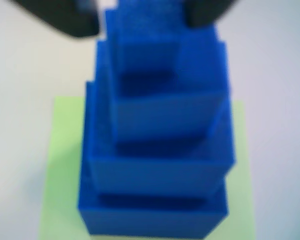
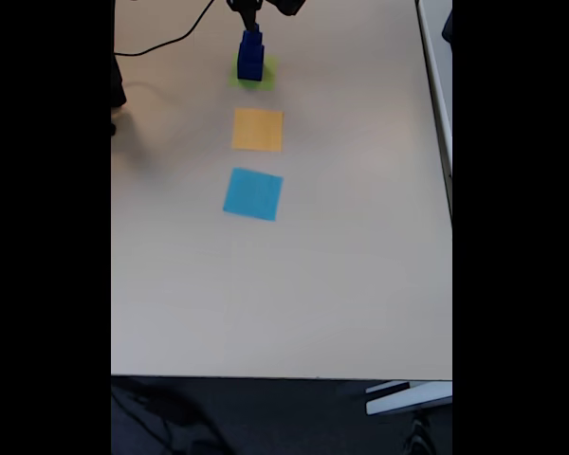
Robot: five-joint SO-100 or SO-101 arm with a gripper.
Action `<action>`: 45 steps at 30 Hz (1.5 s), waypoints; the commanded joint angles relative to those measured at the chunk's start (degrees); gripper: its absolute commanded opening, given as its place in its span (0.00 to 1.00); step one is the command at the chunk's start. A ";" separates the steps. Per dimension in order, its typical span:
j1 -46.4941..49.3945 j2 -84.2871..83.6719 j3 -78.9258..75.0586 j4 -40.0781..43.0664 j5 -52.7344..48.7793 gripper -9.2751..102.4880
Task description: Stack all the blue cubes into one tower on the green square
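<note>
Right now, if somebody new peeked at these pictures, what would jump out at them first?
First, the tower of blue cubes in the wrist view, four stepped layers getting smaller toward the top, standing on the green square. The gripper sits right at the top cube, its dark jaws on either side. In the fixed view, an orange square and a light-blue square lie in a row below the tower.

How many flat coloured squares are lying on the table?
3, in a row in the fixed view: green square under the blue tower, orange square in the middle, light-blue square nearest.
</note>
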 commanded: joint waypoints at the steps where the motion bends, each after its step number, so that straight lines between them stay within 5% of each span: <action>1: -0.35 1.67 -3.16 -0.62 -0.88 0.15; 45: 0.26 1.93 -4.04 -1.58 -4.39 0.17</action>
